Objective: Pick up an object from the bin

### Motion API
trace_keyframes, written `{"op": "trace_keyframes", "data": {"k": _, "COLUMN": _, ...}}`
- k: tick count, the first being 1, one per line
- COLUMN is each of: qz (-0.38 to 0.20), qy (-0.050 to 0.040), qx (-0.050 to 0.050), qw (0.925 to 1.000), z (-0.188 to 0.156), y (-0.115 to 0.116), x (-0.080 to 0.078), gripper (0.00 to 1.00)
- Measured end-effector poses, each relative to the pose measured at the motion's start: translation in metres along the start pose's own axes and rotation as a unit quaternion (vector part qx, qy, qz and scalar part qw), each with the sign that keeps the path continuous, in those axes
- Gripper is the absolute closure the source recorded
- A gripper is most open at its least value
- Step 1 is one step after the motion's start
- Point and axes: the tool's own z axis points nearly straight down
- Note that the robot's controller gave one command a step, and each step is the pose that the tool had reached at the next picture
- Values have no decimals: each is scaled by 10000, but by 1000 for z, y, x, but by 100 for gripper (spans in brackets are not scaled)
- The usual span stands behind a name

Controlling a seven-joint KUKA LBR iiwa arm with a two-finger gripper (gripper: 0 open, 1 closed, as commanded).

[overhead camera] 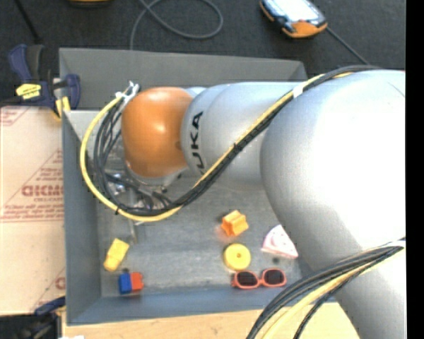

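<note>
Claw [133, 214] hangs by the bin's [81, 260] left wall; wide or narrow, I cannot tell. Just beside it lies 1 yellow block [116, 253], probably light and stiff, best pinched across its narrow sides.

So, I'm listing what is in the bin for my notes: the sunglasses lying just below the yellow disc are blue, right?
Not quite. The sunglasses are red, not blue. The rest holds: in the camera view they lie just below the yellow disc.
</note>
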Motion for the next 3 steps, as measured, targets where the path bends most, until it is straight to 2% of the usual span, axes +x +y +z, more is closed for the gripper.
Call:
{"op": "trace_keyframes", "data": {"k": 1, "qz": -486, "qy": 53, "qx": -14, "qw": 9988, "z": 3, "y": 16, "x": 16, "gripper": 0}}
{"op": "trace_keyframes", "data": {"k": 2, "qz": -1586, "qy": 28, "qx": -10, "qw": 9873, "z": -7, "y": 35, "x": 48, "gripper": 0}}
{"op": "trace_keyframes", "data": {"k": 3, "qz": -2609, "qy": 46, "qx": 10, "qw": 9653, "z": 21, "y": 39, "x": 60, "gripper": 0}}
